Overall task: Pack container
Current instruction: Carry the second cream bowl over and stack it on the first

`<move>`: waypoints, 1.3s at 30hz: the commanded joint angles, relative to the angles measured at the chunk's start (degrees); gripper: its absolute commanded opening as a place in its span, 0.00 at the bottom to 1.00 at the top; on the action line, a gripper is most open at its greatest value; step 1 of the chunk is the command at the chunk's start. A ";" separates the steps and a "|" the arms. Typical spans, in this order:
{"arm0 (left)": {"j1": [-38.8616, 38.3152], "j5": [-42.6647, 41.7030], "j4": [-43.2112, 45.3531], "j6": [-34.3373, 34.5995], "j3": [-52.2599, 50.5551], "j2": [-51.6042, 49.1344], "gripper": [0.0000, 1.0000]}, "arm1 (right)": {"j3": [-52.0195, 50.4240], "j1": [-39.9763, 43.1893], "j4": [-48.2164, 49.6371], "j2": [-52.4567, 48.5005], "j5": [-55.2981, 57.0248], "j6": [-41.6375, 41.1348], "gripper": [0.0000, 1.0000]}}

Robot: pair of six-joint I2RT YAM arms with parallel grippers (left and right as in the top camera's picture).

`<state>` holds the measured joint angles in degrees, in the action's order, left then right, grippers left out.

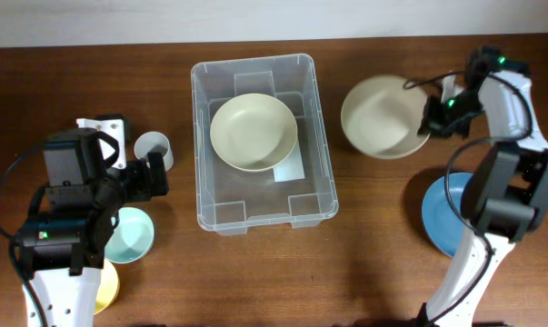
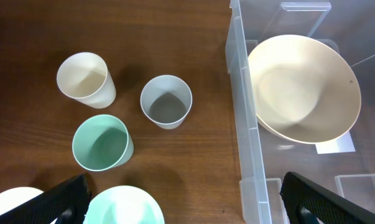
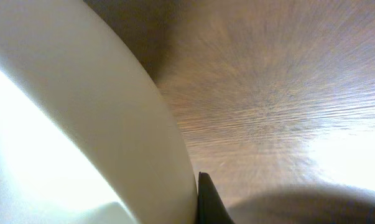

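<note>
The container (image 1: 201, 136) is sitting mid-frame in the overhead view on the surface (image 1: 364, 236). It is holding one cream bowl (image 1: 254, 132), which is partly covering its white label (image 1: 292, 170) (no writing readable). At upper right, the right claw (image 1: 434, 116) is pinching the rim of a second cream bowl (image 1: 381, 116). At lower left, the left claw (image 1: 160, 174) is hanging spread wide near a grey cup (image 2: 166, 101).
</note>
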<state>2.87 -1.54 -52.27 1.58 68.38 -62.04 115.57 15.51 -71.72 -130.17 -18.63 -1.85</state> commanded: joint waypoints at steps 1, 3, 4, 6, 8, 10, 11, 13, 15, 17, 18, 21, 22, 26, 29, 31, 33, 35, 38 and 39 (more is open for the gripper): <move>0.17 0.02 0.17 0.55 1.29 -0.09 1.00 | 6.05 -3.30 -0.04 11.82 -0.04 -0.52 0.04; 0.17 0.02 0.17 0.55 1.29 -0.09 1.00 | 7.21 -5.57 -0.02 14.75 0.00 -0.50 0.04; 0.17 0.00 0.17 0.55 1.29 -0.09 1.00 | 7.67 -7.23 0.00 16.09 0.26 -0.50 0.04; 0.17 0.00 0.17 0.55 1.29 -0.09 1.00 | 8.50 -10.80 0.00 17.81 1.46 -0.50 0.04; 0.17 0.00 0.17 0.55 1.29 -0.09 1.00 | 9.40 -16.92 0.42 18.71 5.88 -0.48 0.04; 0.17 0.00 0.17 0.55 1.29 -0.09 1.00 | 9.60 -22.51 1.53 18.62 11.45 -0.37 0.04; 0.17 0.00 0.17 0.55 1.29 -0.09 1.00 | 9.60 -25.42 2.21 18.29 14.58 -0.13 0.04; 0.17 0.00 0.17 0.55 1.29 -0.09 1.00 | 9.57 -30.05 3.74 17.44 18.62 -0.07 0.04; 0.17 0.00 0.15 0.55 1.29 -0.09 1.00 | 9.57 -33.66 5.35 16.48 20.35 -0.07 0.04; 0.17 0.00 0.15 0.55 1.29 -0.09 1.00 | 9.57 -36.83 7.26 15.26 21.20 -0.07 0.04; 0.17 0.00 0.15 0.55 1.29 -0.09 1.00 | 9.57 -38.18 8.24 14.58 21.42 -0.09 0.04; 0.17 0.00 0.13 0.55 1.29 -0.09 1.00 | 9.57 -40.94 11.21 12.28 22.40 -0.15 0.04; 0.17 0.00 0.13 0.55 1.29 -0.09 1.00 | 9.57 -41.44 12.07 11.58 22.43 -0.11 0.04; 0.17 0.00 0.13 0.55 1.29 -0.09 1.00 | 9.57 -42.12 13.92 8.11 22.36 -1.14 0.04; 0.17 0.00 0.13 0.55 1.29 -0.09 1.00 | 9.57 -42.07 13.70 5.35 22.23 -2.03 0.04; 0.17 0.00 0.13 0.55 1.29 -0.09 1.00 | 9.57 -42.07 13.25 3.37 22.14 -2.03 0.04; 0.17 0.00 0.13 0.55 1.29 -0.09 1.00 | 9.53 -42.07 12.57 0.83 22.14 -2.03 0.04; 0.17 0.00 0.13 0.55 1.29 -0.09 1.00 | 9.53 -42.07 12.17 -0.35 22.14 -2.03 0.04; 0.17 0.00 0.13 0.55 1.29 -0.09 1.00 | 9.49 -42.07 11.98 -0.87 22.14 -2.03 0.04; 0.17 0.00 0.13 0.55 1.29 -0.09 1.00 | 9.49 -42.07 12.02 -0.87 22.16 -2.01 0.04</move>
<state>2.87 -1.54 -52.29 1.58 68.38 -62.04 124.64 -26.61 -59.88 -131.31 3.01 -3.01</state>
